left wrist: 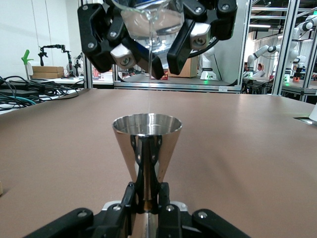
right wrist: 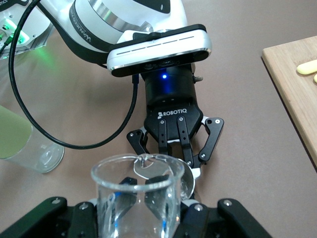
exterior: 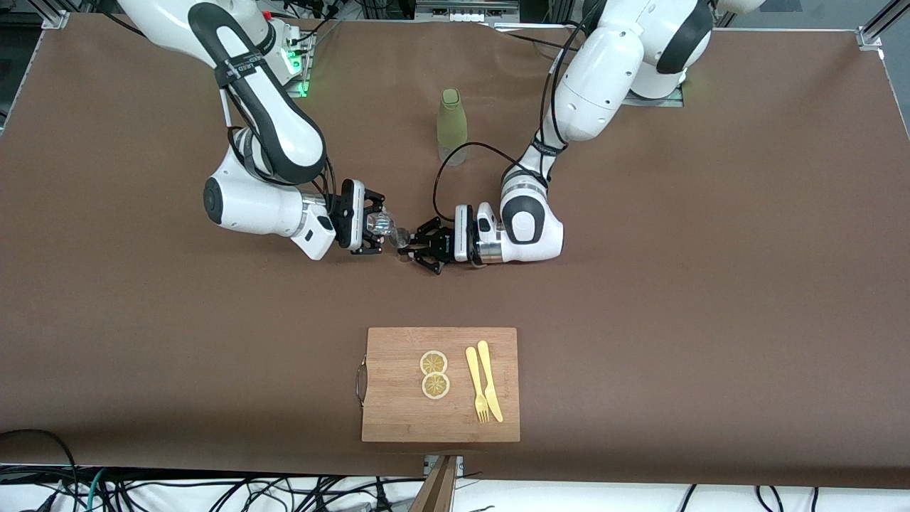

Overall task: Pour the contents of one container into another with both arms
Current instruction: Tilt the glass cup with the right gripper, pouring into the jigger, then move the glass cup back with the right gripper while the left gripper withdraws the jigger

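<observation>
The right gripper (exterior: 375, 226) is clenched on the clear glass cup (exterior: 382, 226), holding it tilted with its rim directly above the jigger (exterior: 403, 242); in the left wrist view a thin stream of liquid runs from the cup (left wrist: 151, 17) down into the jigger's upper cone (left wrist: 147, 130). The left gripper (exterior: 419, 247) is clenched on the jigger's narrow waist, fingers (left wrist: 134, 196) pressed to either side, keeping it upright just above the brown table (exterior: 640, 284); in the right wrist view the left gripper (right wrist: 174, 148) shows through and past the cup's round rim (right wrist: 137, 171).

Both grippers meet over the table at a spot farther from the front camera than the cutting board (exterior: 398, 412). The olive-green bottle (exterior: 451, 126) stands upright, farther still from the front camera than the cutting board, and well apart from it. On the cutting board lie two lemon slices (exterior: 434, 374), touching each other; beside them, toward the left arm's end, lie a yellow fork (exterior: 476, 384) and a yellow knife (exterior: 490, 380), side by side.
</observation>
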Tool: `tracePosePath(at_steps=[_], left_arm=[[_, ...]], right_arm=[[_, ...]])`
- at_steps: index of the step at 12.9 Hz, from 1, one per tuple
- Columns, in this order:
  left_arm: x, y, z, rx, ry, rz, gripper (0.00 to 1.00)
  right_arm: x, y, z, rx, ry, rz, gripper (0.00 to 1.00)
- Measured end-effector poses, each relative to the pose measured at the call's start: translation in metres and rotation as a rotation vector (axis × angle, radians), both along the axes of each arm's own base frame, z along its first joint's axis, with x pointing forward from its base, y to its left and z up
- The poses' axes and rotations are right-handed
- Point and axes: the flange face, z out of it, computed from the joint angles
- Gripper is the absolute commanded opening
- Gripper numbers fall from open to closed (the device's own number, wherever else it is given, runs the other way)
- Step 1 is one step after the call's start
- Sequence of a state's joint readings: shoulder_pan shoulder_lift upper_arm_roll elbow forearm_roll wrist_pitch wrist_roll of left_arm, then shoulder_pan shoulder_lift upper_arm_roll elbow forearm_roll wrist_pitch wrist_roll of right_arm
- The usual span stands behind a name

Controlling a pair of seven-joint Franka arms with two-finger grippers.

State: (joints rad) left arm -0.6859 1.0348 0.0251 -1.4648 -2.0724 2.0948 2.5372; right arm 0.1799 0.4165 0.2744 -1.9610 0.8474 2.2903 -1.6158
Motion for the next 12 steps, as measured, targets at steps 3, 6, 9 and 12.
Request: tracePosePath(at_steps=[3, 6, 9, 12], left_arm=[[0.0, 0.0, 0.0, 0.0, 0.0, 0.0, 0.0], [0.0, 0.0, 0.0, 0.0, 0.0, 0.0, 0.0], [0.0, 0.0, 0.0, -0.001, 0.0, 0.0, 0.0], [0.003, 0.003, 0.0, 0.001, -0.004, 0.003, 0.0]], right_arm=[[0.002, 0.001, 0.003, 0.003, -0.006, -0.001, 0.14], [0.003, 0.001, 0.005, 0.031, -0.001, -0.023, 0.14], [0.003, 0.002, 0.01, 0.154, -0.018, -0.042, 0.14], [0.008, -0.017, 0.012, 0.249, -0.017, -0.03, 0.14]])
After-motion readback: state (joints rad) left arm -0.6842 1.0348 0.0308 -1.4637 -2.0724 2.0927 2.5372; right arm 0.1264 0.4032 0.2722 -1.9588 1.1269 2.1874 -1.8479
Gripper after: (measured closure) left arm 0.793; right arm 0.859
